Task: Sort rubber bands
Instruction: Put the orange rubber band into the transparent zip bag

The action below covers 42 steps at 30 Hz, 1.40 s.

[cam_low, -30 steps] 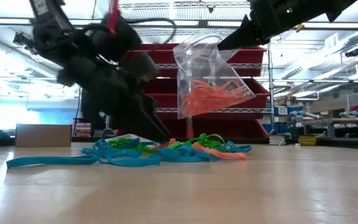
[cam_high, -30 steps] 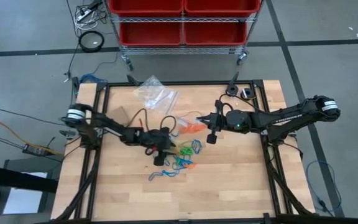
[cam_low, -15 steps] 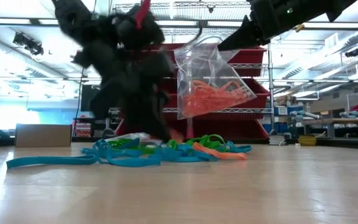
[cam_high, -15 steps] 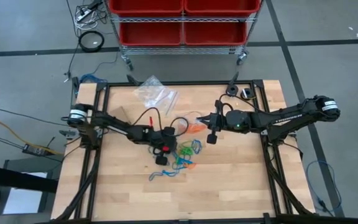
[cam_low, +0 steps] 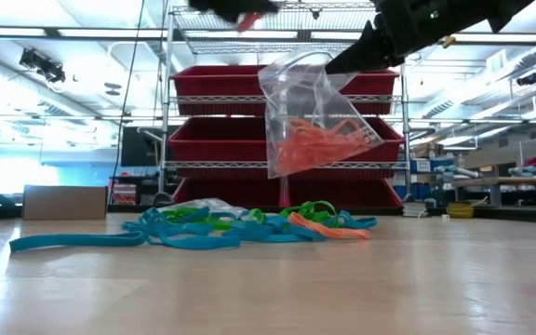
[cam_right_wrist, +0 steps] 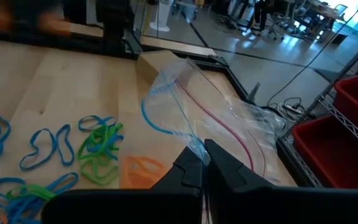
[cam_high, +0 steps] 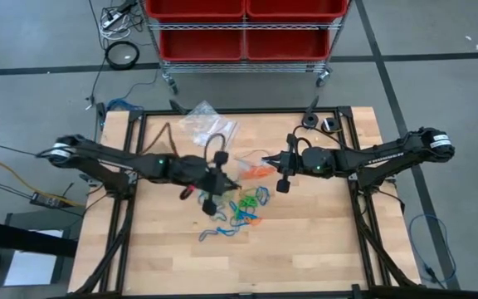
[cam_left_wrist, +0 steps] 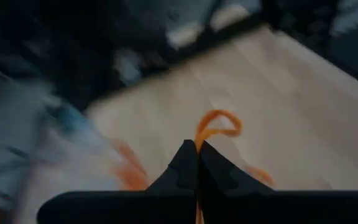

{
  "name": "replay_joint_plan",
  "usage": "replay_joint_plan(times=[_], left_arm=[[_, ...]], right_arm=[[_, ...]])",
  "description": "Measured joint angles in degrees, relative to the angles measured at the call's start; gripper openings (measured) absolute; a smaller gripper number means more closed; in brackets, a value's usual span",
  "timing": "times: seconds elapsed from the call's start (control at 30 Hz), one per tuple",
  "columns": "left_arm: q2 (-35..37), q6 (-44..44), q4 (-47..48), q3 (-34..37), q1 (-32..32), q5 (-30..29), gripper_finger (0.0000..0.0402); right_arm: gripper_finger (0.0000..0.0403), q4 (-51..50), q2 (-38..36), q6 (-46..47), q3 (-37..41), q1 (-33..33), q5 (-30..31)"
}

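Observation:
Orange, blue and green rubber bands (cam_high: pixel 243 208) lie in a loose pile mid-table, also seen in the low view (cam_low: pixel 240 225). My left gripper (cam_left_wrist: pixel 197 149) is shut on one orange band (cam_left_wrist: pixel 219 124) and stands high over the pile's left side (cam_high: pixel 226 181). In the low view only its underside shows, at the top edge. My right gripper (cam_high: pixel 265 159) is shut on a clear bag (cam_low: pixel 314 121) that has orange bands in it. It holds the bag above the pile's far right. My left gripper pinches the orange band between its two fingertips. A small loop of the band (cam_left_wrist: pixel 221 122) stands out past the tips. The band is lifted clear of the pile and the table. My right gripper pinches the clear bag at its upper edge (cam_right_wrist: pixel 194 142) between its two fingers. It comes from the table's right, slanting slightly down. The bag (cam_low: pixel 310 130) hangs below the fingers, clear of the table, with the orange bands gathered in its lower part.
More clear bags (cam_high: pixel 207 124) lie on the table near its far edge. A wire rack with red bins (cam_high: pixel 243 29) stands on the floor behind the table. Bare wood shows along the table's near edge (cam_high: pixel 305 257).
My left gripper has taken hold of an orange band at the pile and risen steeply with it, leaving the low view but for its underside. The band is now lifted clear of the pile. The right gripper and its bag have kept still.

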State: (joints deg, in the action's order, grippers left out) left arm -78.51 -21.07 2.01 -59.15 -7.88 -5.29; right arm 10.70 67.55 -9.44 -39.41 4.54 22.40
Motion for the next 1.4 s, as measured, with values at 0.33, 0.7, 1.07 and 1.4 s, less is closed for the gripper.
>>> replay_joint_plan(times=[0.33,0.7,1.07,1.4], left_arm=[[-1.1,-4.05,-6.89,-4.75,9.44,-6.35,0.0003],[-8.11,11.14,-8.71,-6.06,16.98,10.22,0.0005],[-9.84,13.85,-3.87,-6.38,16.87,14.05,0.0013],[-9.97,13.89,4.09,-11.27,16.9,13.29,0.0124]], right_arm=[[0.0,0.41,0.0,0.58,-0.01,0.0,-0.07],[0.0,0.01,-0.02,0.34,-0.01,0.0,-0.07],[0.0,-0.22,-0.02,0.34,-0.01,0.0,-0.03],[0.0,-0.11,-0.02,0.32,-0.01,0.02,-0.03]])
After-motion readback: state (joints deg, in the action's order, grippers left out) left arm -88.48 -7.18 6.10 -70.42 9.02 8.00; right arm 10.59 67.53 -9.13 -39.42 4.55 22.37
